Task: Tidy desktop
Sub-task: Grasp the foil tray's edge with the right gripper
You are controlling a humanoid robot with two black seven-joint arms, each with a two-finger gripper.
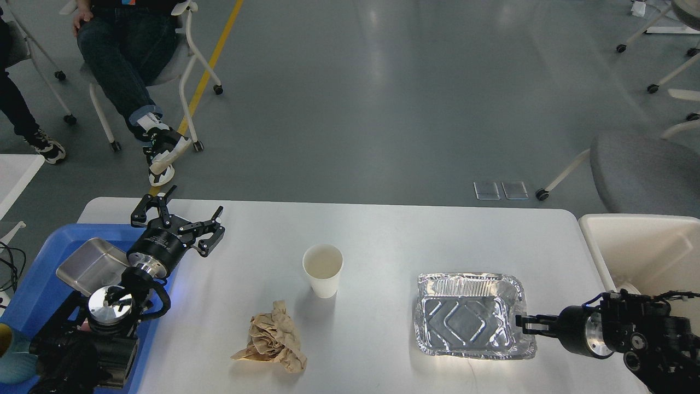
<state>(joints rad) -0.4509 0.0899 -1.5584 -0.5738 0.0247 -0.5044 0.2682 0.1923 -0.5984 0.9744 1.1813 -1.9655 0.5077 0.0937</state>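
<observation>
The white desktop (410,235) holds a white paper cup (323,268), a crumpled brown paper ball (273,339) and an empty foil tray (467,323). My left gripper (197,198) is open and empty above the desktop's far left corner, next to the blue tray (38,273). My right gripper (519,324) comes in from the right, low, and its tip overlaps the foil tray's right rim. It is seen edge-on, so I cannot tell whether it grips the rim.
A steel square dish (90,265) lies in the blue tray at the left edge. A cream-white bin (645,246) stands off the desktop's right end. A person (126,49) sits on a chair beyond the far left corner.
</observation>
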